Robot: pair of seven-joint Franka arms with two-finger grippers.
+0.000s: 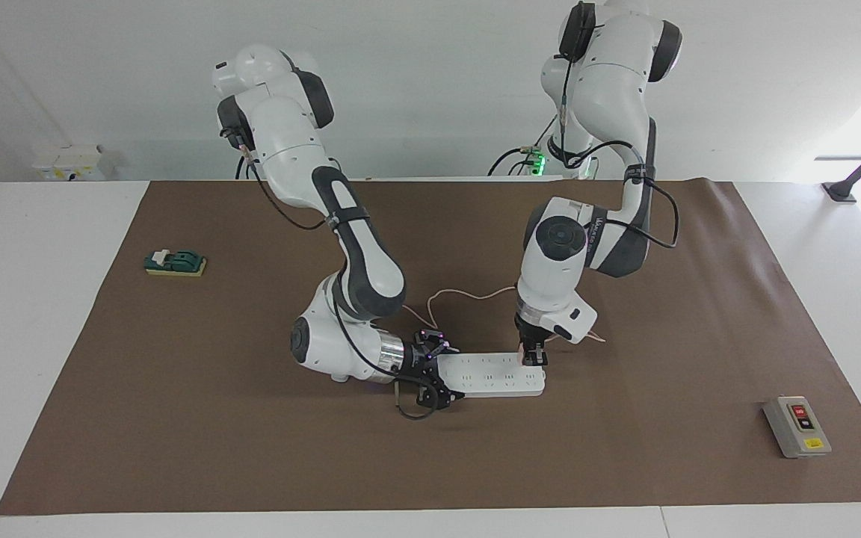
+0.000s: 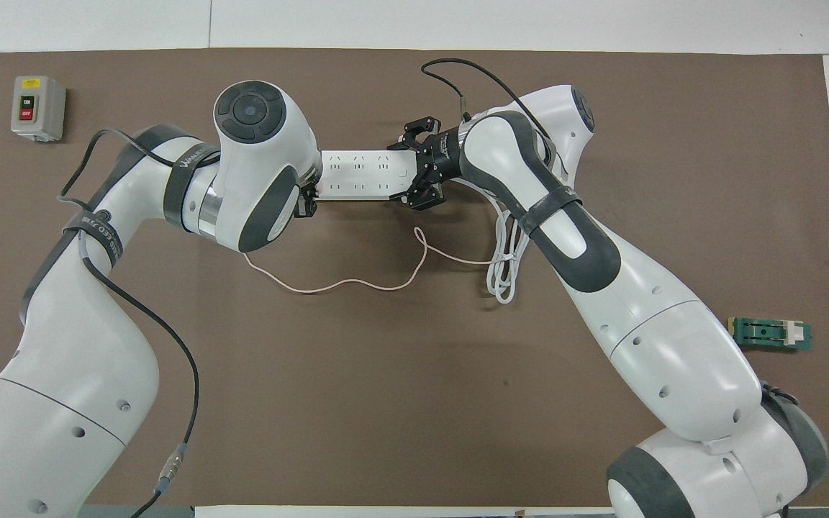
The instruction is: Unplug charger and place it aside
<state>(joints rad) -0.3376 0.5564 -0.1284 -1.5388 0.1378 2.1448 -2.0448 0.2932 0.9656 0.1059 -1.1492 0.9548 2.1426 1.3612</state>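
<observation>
Both grippers work at the long white multi-socket power strip (image 1: 492, 373), which lies on the brown table mat (image 1: 251, 448). Coming in at a slant, the right gripper (image 1: 442, 373) straddles the strip's end toward the right arm's side, its fingers spread on either side of it; whether they press the casing I cannot tell. Pointing straight down, the left gripper (image 1: 534, 357) stands at the strip's other end, on the small pale pink charger (image 1: 533, 351), though how far its fingers have closed cannot be told. My reading: the step is the grasp before the pull, 1 arm bracing, the other set to extract. Next comes a straight upward lift, so the prongs leave cleanly while the strip stays pinned. In the facing view the downward gripper meets the strip's end; from overhead the left arm's wrist hides that spot. Both views show the thin pink cable (image 2: 357, 284) looping nearer the robots, but only the overhead view shows the coiled thick white cord (image 2: 504, 266).
</observation>
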